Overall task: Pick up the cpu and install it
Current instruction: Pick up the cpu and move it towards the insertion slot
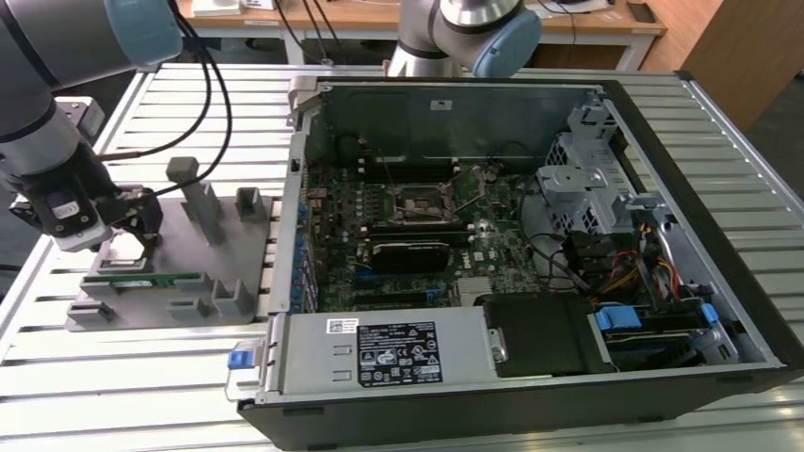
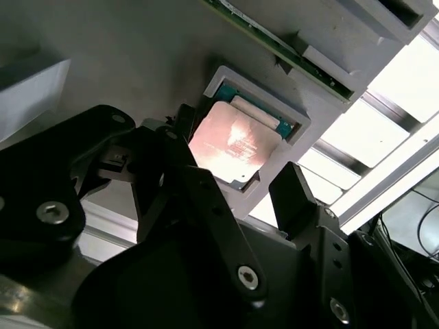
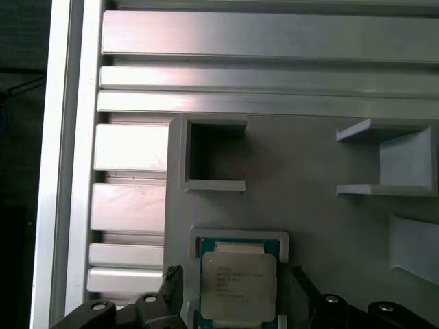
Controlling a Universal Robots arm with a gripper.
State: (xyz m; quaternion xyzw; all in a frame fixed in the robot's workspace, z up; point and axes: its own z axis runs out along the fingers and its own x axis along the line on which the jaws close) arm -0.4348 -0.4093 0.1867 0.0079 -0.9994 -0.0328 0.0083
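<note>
On the slatted bench (image 1: 151, 386), at the exterior view's left, the cpu (image 3: 236, 284) lies in a pocket of the grey tray (image 3: 302, 157). Our jaws stand wide, straddling it, gripping nothing. We judge pickup not yet done; the computer case (image 1: 453, 113) socket (image 1: 421, 201) looks empty.

Counted items: one cpu (image 3: 238, 284); one memory stick (image 1: 145, 280); one tray (image 1: 188, 318) near the counter's (image 1: 741, 160) edge; one case (image 1: 453, 118); one tool (image 1: 130, 235); two arms, one arm (image 1: 51, 122) above the tray, one arm (image 1: 468, 28) at the counter's far edge.
</note>
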